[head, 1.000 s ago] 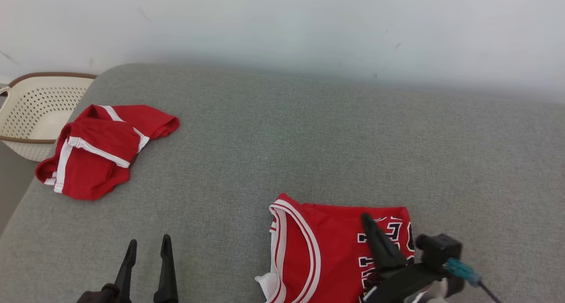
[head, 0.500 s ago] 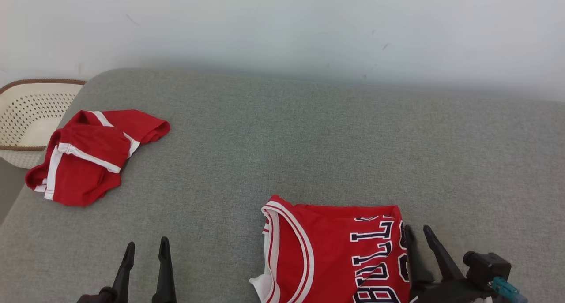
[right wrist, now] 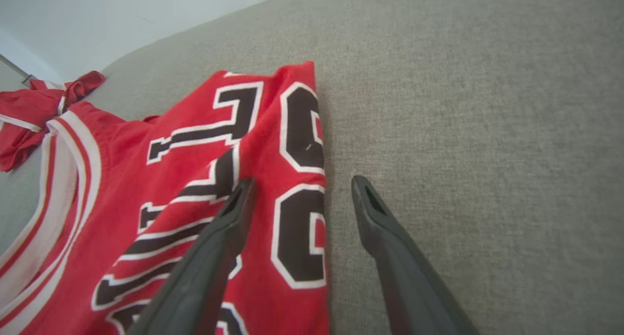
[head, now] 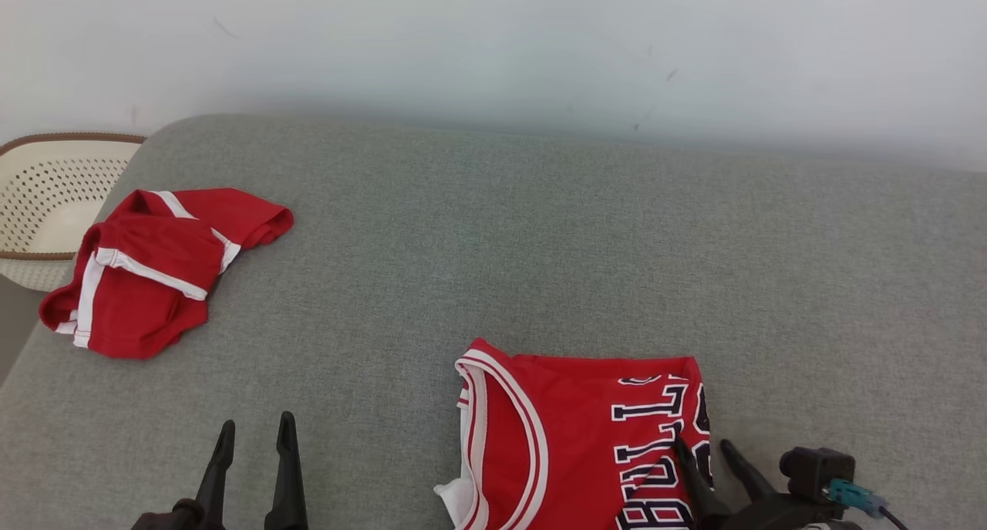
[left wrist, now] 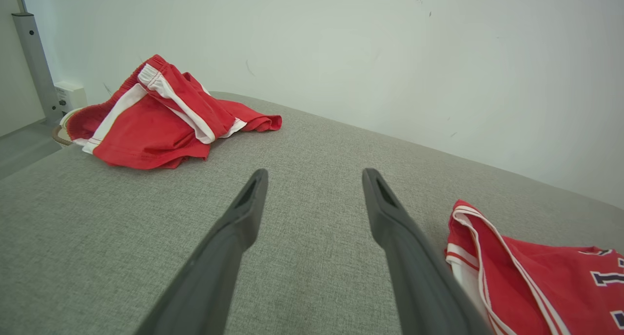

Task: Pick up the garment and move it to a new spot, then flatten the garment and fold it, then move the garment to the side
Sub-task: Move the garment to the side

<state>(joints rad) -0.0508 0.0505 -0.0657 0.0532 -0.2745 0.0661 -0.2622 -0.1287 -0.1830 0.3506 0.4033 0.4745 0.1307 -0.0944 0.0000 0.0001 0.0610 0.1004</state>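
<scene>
Jersey (head: pixel 570 437), red with dark lettering, lay flat at the near right of the grey cushioned surface (head: pixel 501 244). Its right edge sat beneath the right gripper (head: pixel 702 443), whose jaws stood apart and held nothing, one finger above the lettering and the other above bare cushion. That arm reached in low from the lower right. The left gripper (head: pixel 257 422) pointed forward at lower left, jaws wide and empty. Red shorts (head: pixel 154 271) lay far left beside a perforated basket (head: pixel 69 183).

Right end effector (right wrist: pixel 302 181), fingers apart, one over the edge of the red jersey (right wrist: pixel 119 147), one over grey cushion (right wrist: pixel 463 106).
</scene>
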